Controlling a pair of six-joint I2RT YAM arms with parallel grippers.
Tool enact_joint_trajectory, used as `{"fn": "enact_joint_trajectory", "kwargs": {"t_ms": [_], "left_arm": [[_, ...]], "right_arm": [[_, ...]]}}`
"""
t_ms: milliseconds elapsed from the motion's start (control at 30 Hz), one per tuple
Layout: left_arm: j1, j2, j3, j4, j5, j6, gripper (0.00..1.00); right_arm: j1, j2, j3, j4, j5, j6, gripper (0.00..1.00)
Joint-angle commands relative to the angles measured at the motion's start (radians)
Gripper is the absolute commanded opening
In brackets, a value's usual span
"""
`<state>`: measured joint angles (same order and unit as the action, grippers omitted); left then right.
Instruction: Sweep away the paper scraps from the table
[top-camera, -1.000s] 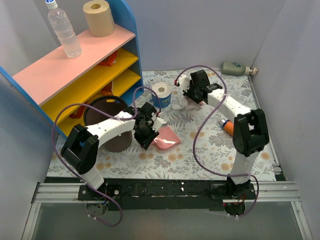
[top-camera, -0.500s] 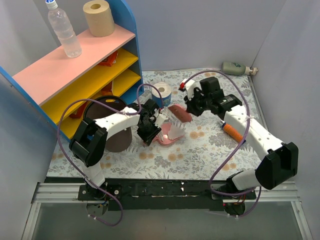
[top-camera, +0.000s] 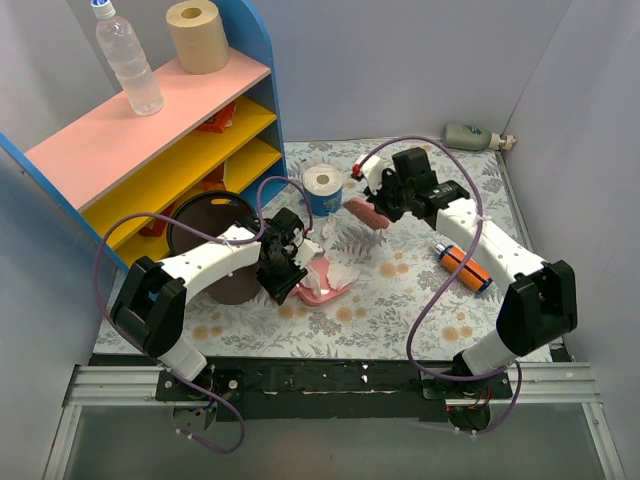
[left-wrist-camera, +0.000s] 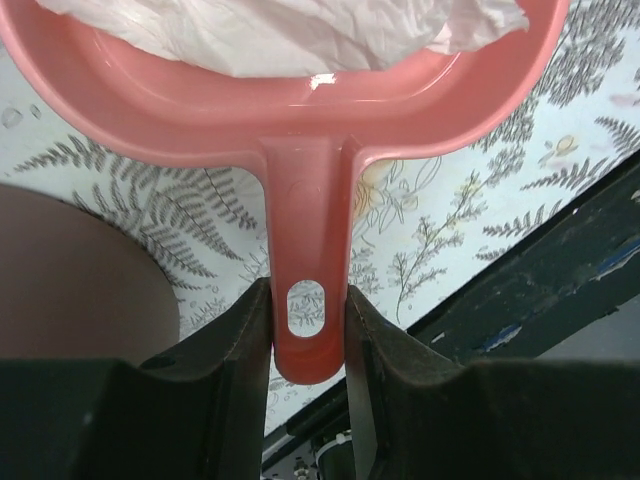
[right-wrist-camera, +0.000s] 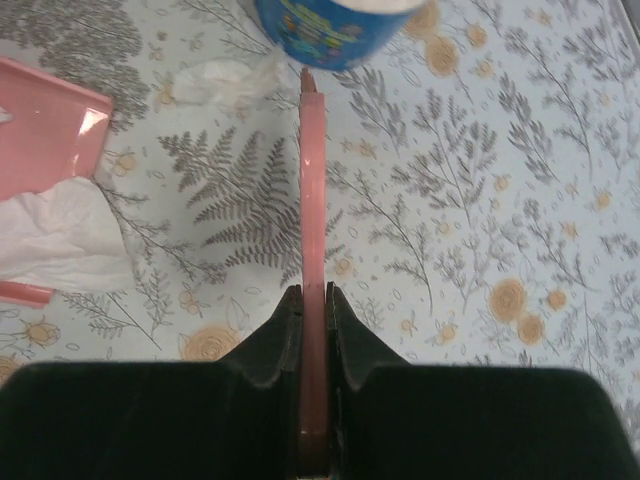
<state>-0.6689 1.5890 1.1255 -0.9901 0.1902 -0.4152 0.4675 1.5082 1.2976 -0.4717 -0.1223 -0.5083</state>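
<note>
Top view: the left tool (top-camera: 282, 266) is holding a pink plastic dustpan (top-camera: 325, 287) at centre, with crumpled white paper scraps (top-camera: 338, 270) lying inside. Left wrist: it is pinching the handle. Right wrist: the right tool (right-wrist-camera: 313, 295) is clamping a thin pink sweeper blade (right-wrist-camera: 313, 200) pointing up-frame; one loose scrap (right-wrist-camera: 230, 78) is lying just left of its tip, with the dustpan farther left.

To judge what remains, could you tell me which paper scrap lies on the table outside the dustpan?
The small scrap beside the blue container; the larger one lies in the pink dustpan.
</note>
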Motion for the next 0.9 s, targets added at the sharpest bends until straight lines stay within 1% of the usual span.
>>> {"fn": "enact_joint_trajectory", "kwargs": {"t_ms": [0,100,167,333,400,433,533,633,700,800,867], "left_arm": [[0.005,-0.064,-0.056,-0.027,-0.014,0.024,0.0],[0.003,-0.066,-0.078,-0.019,-0.02,0.038,0.0],[0.005,-0.063,-0.079,-0.015,-0.021,0.052,0.0],[0.006,-0.047,-0.069,-0.019,-0.017,0.056,0.0],[0.006,-0.04,-0.064,-0.018,-0.014,0.056,0.0],[0.006,-0.038,-0.061,-0.021,-0.011,0.056,0.0],[0.009,-0.034,-0.047,-0.024,-0.006,0.053,0.0],[0.012,-0.032,-0.04,-0.024,-0.006,0.053,0.0],[0.012,-0.029,-0.035,-0.024,-0.009,0.055,0.0],[0.011,-0.024,-0.024,-0.021,-0.021,0.062,0.0],[0.012,-0.017,-0.018,-0.013,-0.028,0.069,0.0]], "right_arm": [[0.059,0.038,0.127,0.047,-0.123,-0.038,0.01],[0.086,0.076,0.166,0.054,-0.218,0.02,0.01],[0.111,0.107,0.189,0.054,-0.261,0.022,0.01],[0.135,0.194,0.288,0.073,-0.254,0.014,0.01],[0.137,0.253,0.325,0.074,-0.252,0.005,0.01],[0.138,0.273,0.359,0.074,-0.243,0.005,0.01],[0.138,0.349,0.387,0.079,-0.206,-0.001,0.01],[0.137,0.356,0.362,0.064,-0.153,-0.041,0.01],[0.129,0.33,0.292,0.064,-0.113,-0.05,0.01],[0.109,0.23,0.163,0.053,-0.082,-0.058,0.01],[0.102,0.129,0.097,0.022,-0.074,-0.067,0.01]]}}
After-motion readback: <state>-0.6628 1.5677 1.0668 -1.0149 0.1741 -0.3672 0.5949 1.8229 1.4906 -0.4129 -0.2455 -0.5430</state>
